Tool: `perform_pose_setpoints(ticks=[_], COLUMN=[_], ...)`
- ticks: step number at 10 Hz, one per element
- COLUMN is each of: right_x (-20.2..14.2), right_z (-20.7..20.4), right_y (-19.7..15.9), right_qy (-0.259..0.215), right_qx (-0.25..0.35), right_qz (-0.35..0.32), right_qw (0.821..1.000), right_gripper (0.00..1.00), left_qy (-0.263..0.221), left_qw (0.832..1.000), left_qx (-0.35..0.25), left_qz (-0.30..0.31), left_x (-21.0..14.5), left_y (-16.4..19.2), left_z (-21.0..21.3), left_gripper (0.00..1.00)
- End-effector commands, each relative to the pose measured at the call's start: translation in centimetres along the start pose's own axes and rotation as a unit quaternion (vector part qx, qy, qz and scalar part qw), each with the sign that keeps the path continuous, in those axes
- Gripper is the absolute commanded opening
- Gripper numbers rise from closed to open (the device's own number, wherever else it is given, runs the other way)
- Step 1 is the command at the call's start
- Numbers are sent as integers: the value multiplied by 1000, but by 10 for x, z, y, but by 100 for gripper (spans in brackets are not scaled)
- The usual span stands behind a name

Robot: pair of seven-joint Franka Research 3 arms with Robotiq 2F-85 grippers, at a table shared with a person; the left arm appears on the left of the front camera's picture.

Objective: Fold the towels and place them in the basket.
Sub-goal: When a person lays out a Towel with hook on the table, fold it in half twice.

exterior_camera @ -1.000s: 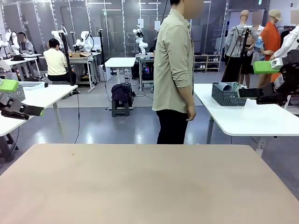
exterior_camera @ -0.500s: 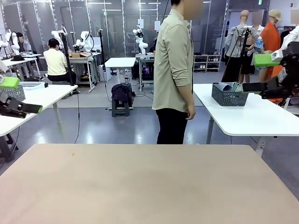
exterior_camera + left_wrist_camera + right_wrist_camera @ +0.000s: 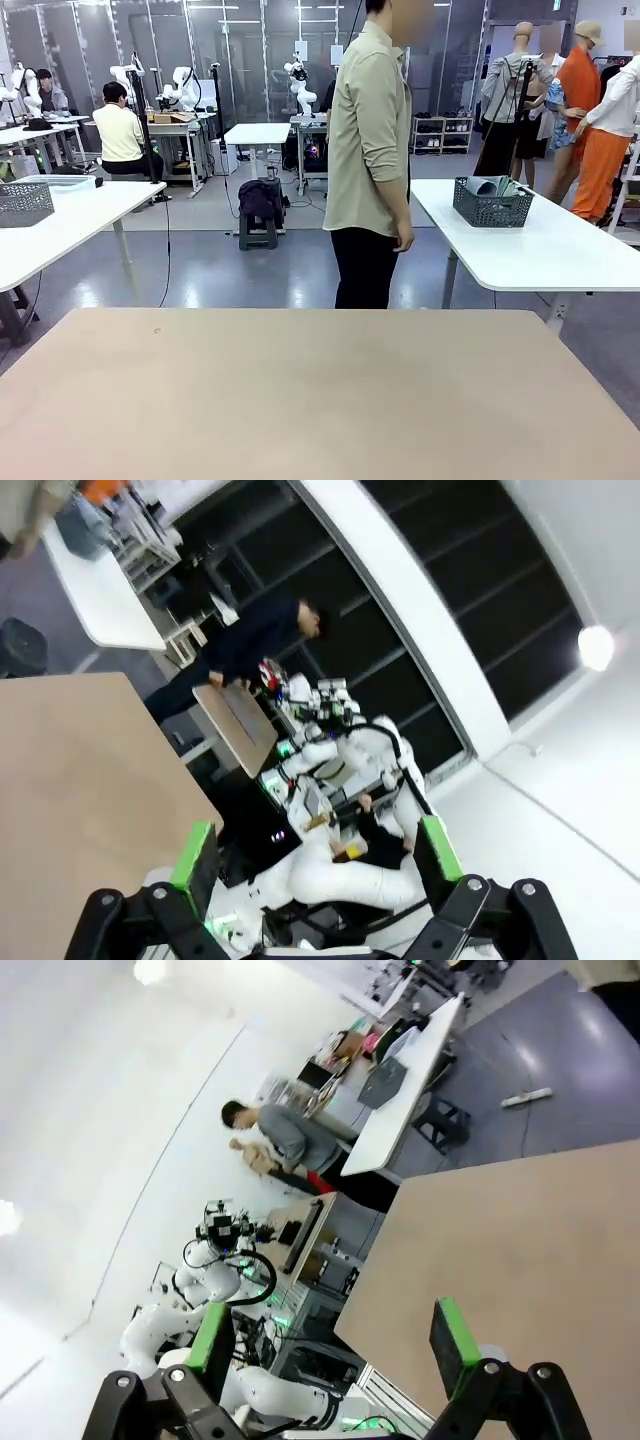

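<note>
Judging from the basket [image 3: 492, 203] outward: a dark mesh basket sits on a white table [image 3: 540, 255] behind and to the right of the person [image 3: 370, 150], well apart from the robot's own table [image 3: 320, 390]. It holds some folded cloth that reads grey-blue at this size, too small to say more. Can't confirm this is the task's basket, since a second mesh basket [image 3: 25, 203] stands on another white table at far left. The wooden table top is bare from edge to edge in the front view, and both wrist views look along a plain stretch of it. So my read is that no folding is under way and no towels are laid out to work on. Either the task hasn't begun or its things are off the table, and I can't tell which. Everything looks left to do: get towels onto the table, fold, drop in basket. The person stands side-on at the far edge, arm hanging, hand holding nothing. Left tool [image 3: 316, 858] has its jaws spread wide with nothing between the green pads, and it points up and away toward the room. Right tool [image 3: 330, 1348] is likewise wide apart and empty, angled over the table's corner. Writing: nothing readable anywhere, no brand marks or labels sharp enough to make out.
</note>
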State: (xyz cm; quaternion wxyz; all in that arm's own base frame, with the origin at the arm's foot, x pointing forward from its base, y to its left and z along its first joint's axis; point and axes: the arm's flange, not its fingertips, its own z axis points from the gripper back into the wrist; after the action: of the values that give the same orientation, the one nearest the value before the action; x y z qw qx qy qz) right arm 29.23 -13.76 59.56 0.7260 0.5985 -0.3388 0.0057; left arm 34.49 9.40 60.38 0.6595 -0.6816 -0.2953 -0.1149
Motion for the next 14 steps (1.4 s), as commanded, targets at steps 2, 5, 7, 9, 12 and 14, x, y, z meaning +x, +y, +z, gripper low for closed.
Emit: perform_pose_setpoints(ticks=[2, 5, 7, 9, 12, 14], right_x=[7, 5, 5, 4, 3, 2], right_z=[19, 27, 28, 28, 32, 31], right_y=[-27, -38, -40, -43, -42, -42], right_qy=[1, 16, 35, 64, 100, 111], right_qx=[-30, -41, -30, -18, -15, -18], right_qz=[-50, -69, -78, -99, -122, -128], right_qw=[998, 997, 996, 993, 987, 985], right_gripper=[100, 100, 100, 100, 100, 100], left_qy=[-25, -23, -11, 3, 25, 33], left_qw=[998, 991, 993, 994, 991, 990], left_qx=[40, 100, 84, 75, 69, 69], left_qz=[49, 83, 80, 84, 109, 116], left_x=[12, 3, 4, 3, 1, 0], left_y=[19, 31, 32, 33, 38, 42], left_z=[19, 38, 43, 45, 48, 50], left_gripper=[100, 100, 100, 100, 100, 100])
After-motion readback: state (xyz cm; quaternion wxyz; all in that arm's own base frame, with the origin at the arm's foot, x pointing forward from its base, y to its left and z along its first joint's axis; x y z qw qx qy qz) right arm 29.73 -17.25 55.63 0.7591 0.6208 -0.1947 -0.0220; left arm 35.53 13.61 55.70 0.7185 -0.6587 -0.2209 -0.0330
